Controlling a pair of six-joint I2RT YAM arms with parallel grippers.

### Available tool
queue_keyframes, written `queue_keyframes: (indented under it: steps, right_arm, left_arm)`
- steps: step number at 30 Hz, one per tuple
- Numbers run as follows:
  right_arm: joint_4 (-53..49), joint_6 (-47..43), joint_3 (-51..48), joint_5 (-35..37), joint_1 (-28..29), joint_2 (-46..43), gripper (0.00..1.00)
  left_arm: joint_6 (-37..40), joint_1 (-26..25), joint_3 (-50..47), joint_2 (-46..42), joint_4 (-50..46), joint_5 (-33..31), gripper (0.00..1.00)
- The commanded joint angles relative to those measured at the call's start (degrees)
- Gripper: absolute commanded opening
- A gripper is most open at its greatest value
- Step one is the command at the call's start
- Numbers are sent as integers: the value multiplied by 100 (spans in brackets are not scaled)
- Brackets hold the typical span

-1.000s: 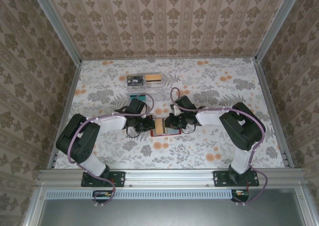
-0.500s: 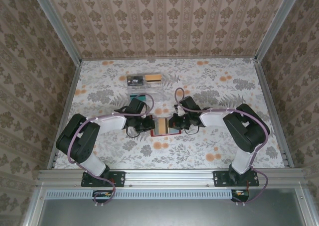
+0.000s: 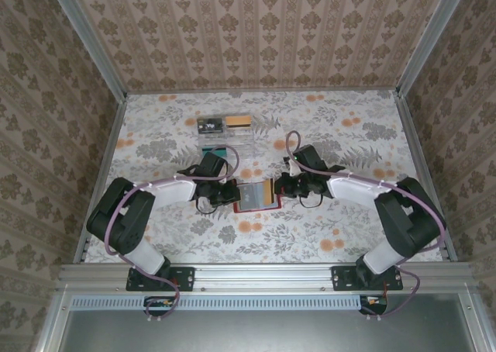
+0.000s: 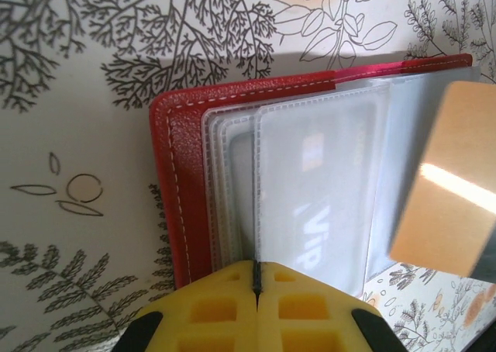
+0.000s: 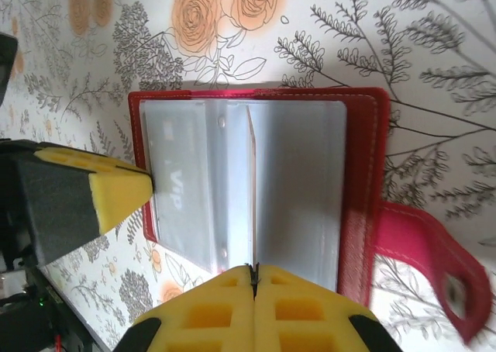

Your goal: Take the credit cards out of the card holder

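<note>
The red card holder (image 3: 249, 198) lies open on the flowered table, its clear sleeves showing and its closing tab (image 5: 434, 263) flopped out to one side. My left gripper (image 3: 235, 194) is shut on the edge of a clear sleeve (image 4: 310, 181) that has a VIP card inside. My right gripper (image 3: 273, 188) is shut on a tan credit card (image 4: 453, 189). The right wrist view shows that card edge-on (image 5: 251, 189) above the holder's right half (image 5: 364, 181). The left gripper's yellow pad (image 5: 116, 197) is at the holder's left side.
Several cards lie farther back on the table: a dark one (image 3: 210, 123), an orange one (image 3: 238, 121) and more just below them (image 3: 227, 144). Patterned walls and a metal frame enclose the table on three sides.
My right gripper has pulled back to the right with the tan card, drawing it out over the holder's right half. The left gripper and the holder have stayed put.
</note>
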Motion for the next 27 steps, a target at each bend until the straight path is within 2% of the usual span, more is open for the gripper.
queue_keyframes:
  steps: [1, 4, 7, 11, 12, 13, 16, 17, 22, 27]
  right_arm:
    - [-917, -617, 418, 381, -23, -341, 0]
    - [-1472, -1066, 914, 556, -17, -417, 0]
    - [-1917, -1558, 1419, 769, 15, -400, 0]
    - [-2261, -2286, 2117, 1205, 138, -219, 0]
    - [-2306, -2464, 2297, 1339, 181, -138, 0]
    - [-2457, -2735, 2529, 1511, 243, -12, 0]
    - [-2628, -3609, 3124, 2192, 492, 347, 0]
    - [-2567, -3946, 3260, 2431, 598, 440, 0]
    - [-1777, -5763, 3658, 3385, 1061, 844, 0]
    - [-1567, -7110, 4460, 3664, 1198, 1462, 0]
  left_arm:
    - [124, 64, 209, -320, -441, -154, 6]
    - [100, 106, 338, -633, -460, -124, 25]
    - [94, 190, 418, -1067, -508, -114, 48]
    - [68, 421, 397, -1774, -660, -155, 85]
    - [56, 494, 371, -1959, -724, -175, 88]
    - [41, 587, 340, -2175, -803, -190, 99]
    - [87, 787, 261, -2845, -1117, -331, 100]
    - [127, 1018, 237, -3100, -1254, -392, 100]
    - [276, 1469, 101, -4111, -1847, -596, 100]
    - [222, 1793, -141, -4848, -2183, -635, 100]
